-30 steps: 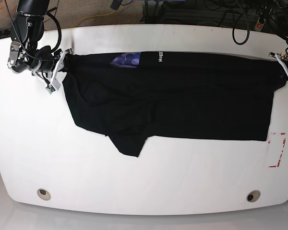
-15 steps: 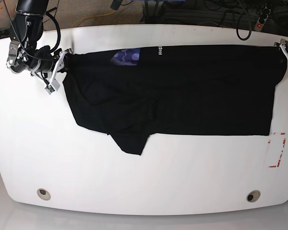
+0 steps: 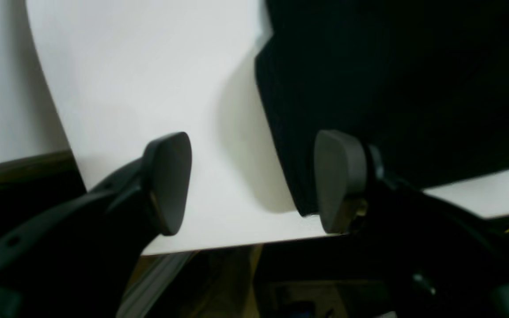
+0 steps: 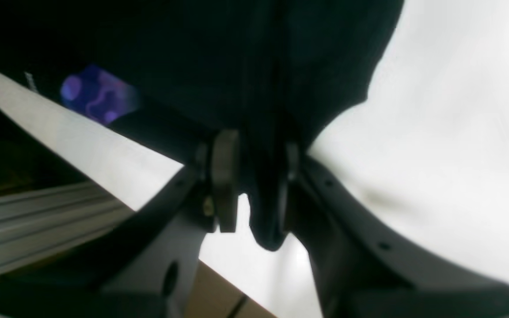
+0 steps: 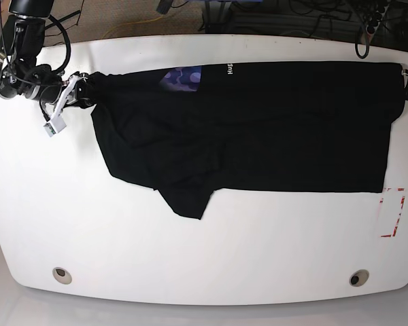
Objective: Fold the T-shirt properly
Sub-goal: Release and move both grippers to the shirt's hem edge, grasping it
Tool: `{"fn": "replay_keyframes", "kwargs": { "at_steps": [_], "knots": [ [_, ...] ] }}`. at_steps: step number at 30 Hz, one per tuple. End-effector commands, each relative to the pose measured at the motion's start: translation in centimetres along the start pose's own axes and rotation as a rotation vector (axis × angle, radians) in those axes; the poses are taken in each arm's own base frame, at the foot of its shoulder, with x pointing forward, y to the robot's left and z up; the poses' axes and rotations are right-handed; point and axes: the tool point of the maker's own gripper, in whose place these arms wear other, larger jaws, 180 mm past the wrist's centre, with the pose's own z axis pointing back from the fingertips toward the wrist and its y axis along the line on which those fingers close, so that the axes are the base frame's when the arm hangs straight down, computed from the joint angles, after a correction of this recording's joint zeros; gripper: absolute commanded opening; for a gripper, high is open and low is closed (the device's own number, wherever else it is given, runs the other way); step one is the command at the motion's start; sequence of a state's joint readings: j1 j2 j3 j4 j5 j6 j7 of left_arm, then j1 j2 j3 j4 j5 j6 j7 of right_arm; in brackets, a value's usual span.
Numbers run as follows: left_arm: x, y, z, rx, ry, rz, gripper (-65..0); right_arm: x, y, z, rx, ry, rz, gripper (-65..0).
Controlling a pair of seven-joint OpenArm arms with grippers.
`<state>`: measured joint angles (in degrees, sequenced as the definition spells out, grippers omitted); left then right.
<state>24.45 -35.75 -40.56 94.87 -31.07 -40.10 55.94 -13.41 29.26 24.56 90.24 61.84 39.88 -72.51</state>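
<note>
Base view: a black T-shirt [image 5: 251, 129] lies spread across the far half of a white counter [image 5: 204, 251], limp, light and creased. The right pincer [image 4: 254, 194] pinches a bunched corner at the shirt's edge. The left pincer [image 3: 254, 181] stands wide, empty, beside the opposite corner. Corners and hems offer the best hold.

Bright, even overhead light; soft blurry wrist views; curved base-view edges.
</note>
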Motion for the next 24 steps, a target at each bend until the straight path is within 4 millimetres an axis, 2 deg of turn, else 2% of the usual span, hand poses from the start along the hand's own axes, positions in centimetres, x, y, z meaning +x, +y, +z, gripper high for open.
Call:
{"fn": "replay_keyframes", "kwargs": {
  "at_steps": [1, 7, 15, 17, 19, 22, 24],
  "knots": [
    [2.0, -0.2, 0.0, -0.001, -0.044, -0.035, -25.3, 1.7, -0.7, 1.3, -0.006, -0.050, 0.012, -51.2],
    [3.1, -0.9, -0.9, -0.002, -0.077, -0.015, -25.3, 4.5, -3.8, 1.4, -0.100, -0.069, 0.023, -51.2],
    [7.2, -1.9, -2.3, 0.002, -0.156, -0.031, -25.3, 10.3, -6.9, -0.9, -0.247, -0.083, 0.044, -50.9],
    [8.4, -2.3, -2.7, 0.003, -0.184, -0.025, -25.3, 11.5, -7.6, -1.7, -0.286, -0.064, 0.044, -47.1],
    [9.5, -2.3, -3.0, 0.023, -0.198, -0.027, -25.3, 13.4, -8.2, -2.2, -0.325, -0.066, 0.049, -38.5],
    [10.3, -1.9, -3.3, 0.060, -0.200, -0.025, -25.3, 15.9, -8.5, -3.4, -0.347, -0.093, 0.051, -30.0],
    [10.9, -1.8, -3.6, 0.082, -0.204, -0.020, -25.3, 17.6, -8.5, -4.2, -0.346, -0.114, 0.050, -29.5]
  ]
}}
